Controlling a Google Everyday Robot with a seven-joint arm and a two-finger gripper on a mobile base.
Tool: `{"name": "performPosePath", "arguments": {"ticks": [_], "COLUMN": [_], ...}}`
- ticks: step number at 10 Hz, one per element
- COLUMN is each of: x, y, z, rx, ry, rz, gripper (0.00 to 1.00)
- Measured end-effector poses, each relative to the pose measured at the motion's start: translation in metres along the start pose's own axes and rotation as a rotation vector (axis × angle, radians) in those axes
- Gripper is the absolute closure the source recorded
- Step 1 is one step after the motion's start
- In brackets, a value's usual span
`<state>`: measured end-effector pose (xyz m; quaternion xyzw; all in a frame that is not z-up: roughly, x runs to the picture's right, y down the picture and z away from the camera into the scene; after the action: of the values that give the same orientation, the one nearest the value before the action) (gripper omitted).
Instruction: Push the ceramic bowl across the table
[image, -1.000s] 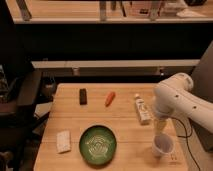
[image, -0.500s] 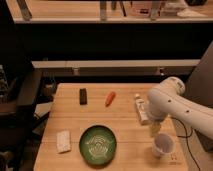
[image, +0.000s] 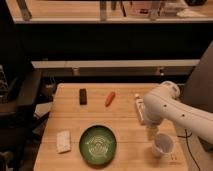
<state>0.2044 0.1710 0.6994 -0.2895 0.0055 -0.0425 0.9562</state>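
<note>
Gripper low over the right side of the table, just up and left of the paper cup, close by the near end of the white bottle; released or clenched, cannot tell. Carried on the white arm, swung leftward and downward over the last second from a spot farther right, now covering part of the bottle. Green bowl at the near edge, about mid-table, unmoved through that second, untouched and well apart from the gripper. Around it: pale sponge just to the left, dark block and carrot toward the far side. Judged an approach only, no pushing begun. Likely next: more travel left and down to meet the bowl's right rim, then a shove leftward or away. Worth watching: cup and bottle close to the arm, easily knocked; sponge in the path of a leftward push.
</note>
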Motion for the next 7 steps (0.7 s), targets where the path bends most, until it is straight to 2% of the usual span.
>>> {"name": "performPosePath", "arguments": {"ticks": [7], "x": [-0.011], "y": [0.009], "z": [0.02], "rx": [-0.005], "ry": [-0.007], "rz": [-0.022], "gripper": [0.2]}}
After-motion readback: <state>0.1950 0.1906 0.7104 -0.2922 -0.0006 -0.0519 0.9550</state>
